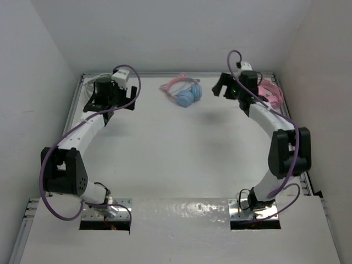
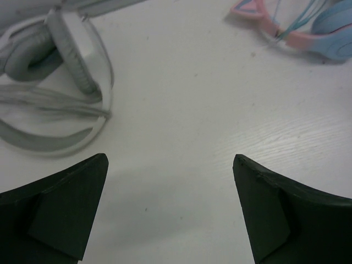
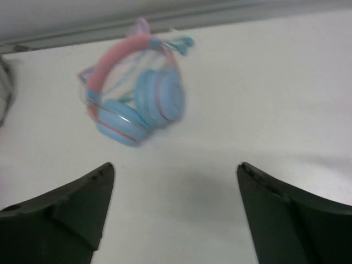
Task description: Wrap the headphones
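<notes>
Resting on white table, headphones; white walls around; both jaws spread.

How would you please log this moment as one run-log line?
headphones: on table, untouched | left gripper: open, empty | right gripper: open, empty

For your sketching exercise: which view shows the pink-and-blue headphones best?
Right wrist: the headphones show whole and large, though blurred. The top view has them whole but small; the left wrist view catches only part at its edge.
</notes>
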Controlling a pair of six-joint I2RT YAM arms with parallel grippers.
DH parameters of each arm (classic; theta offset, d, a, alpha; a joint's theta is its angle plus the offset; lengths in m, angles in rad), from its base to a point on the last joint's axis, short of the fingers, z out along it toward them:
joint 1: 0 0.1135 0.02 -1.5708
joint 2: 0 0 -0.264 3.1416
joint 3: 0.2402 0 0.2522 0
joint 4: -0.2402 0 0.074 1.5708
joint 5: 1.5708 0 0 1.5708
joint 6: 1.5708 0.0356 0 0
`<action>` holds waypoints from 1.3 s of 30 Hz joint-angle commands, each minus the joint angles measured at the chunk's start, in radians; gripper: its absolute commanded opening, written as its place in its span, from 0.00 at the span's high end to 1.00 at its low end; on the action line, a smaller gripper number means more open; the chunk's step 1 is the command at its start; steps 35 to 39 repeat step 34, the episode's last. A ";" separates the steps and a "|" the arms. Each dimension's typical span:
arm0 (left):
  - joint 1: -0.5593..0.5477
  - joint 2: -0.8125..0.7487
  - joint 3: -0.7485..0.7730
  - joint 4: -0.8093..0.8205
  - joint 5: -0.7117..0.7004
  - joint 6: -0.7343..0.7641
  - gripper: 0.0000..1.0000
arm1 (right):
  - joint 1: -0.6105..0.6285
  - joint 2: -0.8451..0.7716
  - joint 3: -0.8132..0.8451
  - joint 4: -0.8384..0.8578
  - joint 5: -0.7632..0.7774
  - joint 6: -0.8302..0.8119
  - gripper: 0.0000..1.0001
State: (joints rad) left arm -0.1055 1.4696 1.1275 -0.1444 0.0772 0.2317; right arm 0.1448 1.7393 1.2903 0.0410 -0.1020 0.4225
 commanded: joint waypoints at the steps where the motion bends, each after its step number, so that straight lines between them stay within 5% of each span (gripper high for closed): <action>1: 0.090 -0.051 -0.075 0.028 0.012 0.009 0.05 | -0.100 -0.125 -0.247 0.098 -0.065 0.096 0.05; 5: 0.199 -0.051 -0.190 0.043 0.055 -0.006 0.05 | -0.178 -0.295 -0.575 0.189 -0.019 0.119 0.01; 10: 0.219 -0.054 -0.299 0.086 0.003 0.014 0.05 | -0.194 -0.382 -0.759 0.180 0.146 0.150 0.01; 16: 0.222 -0.063 -0.474 0.297 0.065 -0.021 0.05 | -0.194 -0.357 -0.750 0.060 0.236 0.203 0.01; 23: 0.222 -0.037 -0.578 0.469 0.071 -0.015 0.05 | -0.194 -0.340 -0.839 0.180 0.185 0.233 0.01; 39: 0.221 0.021 -0.555 0.460 0.088 -0.015 0.05 | -0.194 -0.372 -0.878 0.237 0.163 0.220 0.01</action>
